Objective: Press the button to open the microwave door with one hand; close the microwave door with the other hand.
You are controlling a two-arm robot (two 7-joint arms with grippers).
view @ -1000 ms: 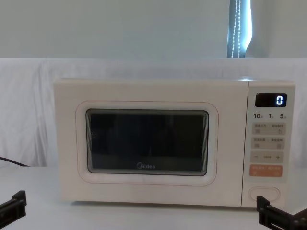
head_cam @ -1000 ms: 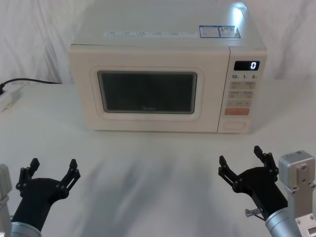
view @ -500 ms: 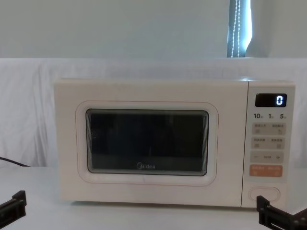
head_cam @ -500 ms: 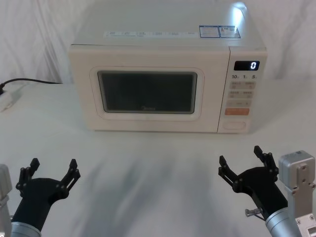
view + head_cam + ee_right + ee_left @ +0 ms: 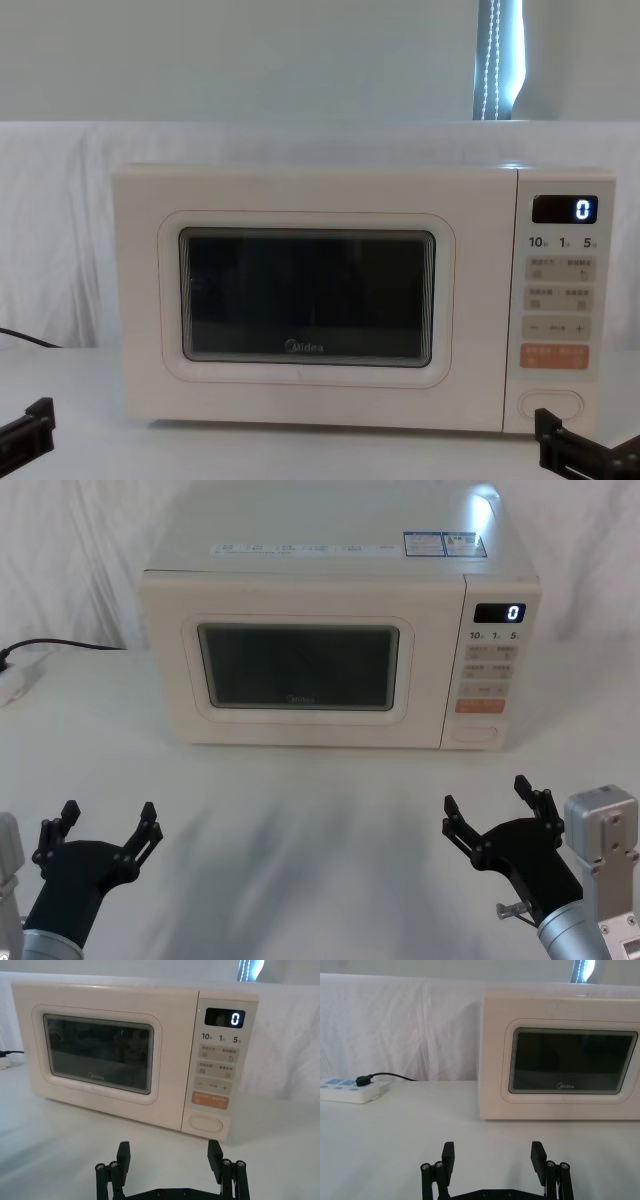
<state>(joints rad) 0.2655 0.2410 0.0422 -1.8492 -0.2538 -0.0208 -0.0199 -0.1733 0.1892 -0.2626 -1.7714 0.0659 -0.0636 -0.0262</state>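
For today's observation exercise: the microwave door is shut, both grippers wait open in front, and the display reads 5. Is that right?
Not quite. The display reads 0, as the chest view shows. The microwave door is shut, and the left gripper and right gripper do wait open in front.

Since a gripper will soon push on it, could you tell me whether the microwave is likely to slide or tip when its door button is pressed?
The microwave looks broad, boxy and flat-seated on the table, so it probably won't tip. The button sits low on the front, so a push there would rather slide the oven than topple it.
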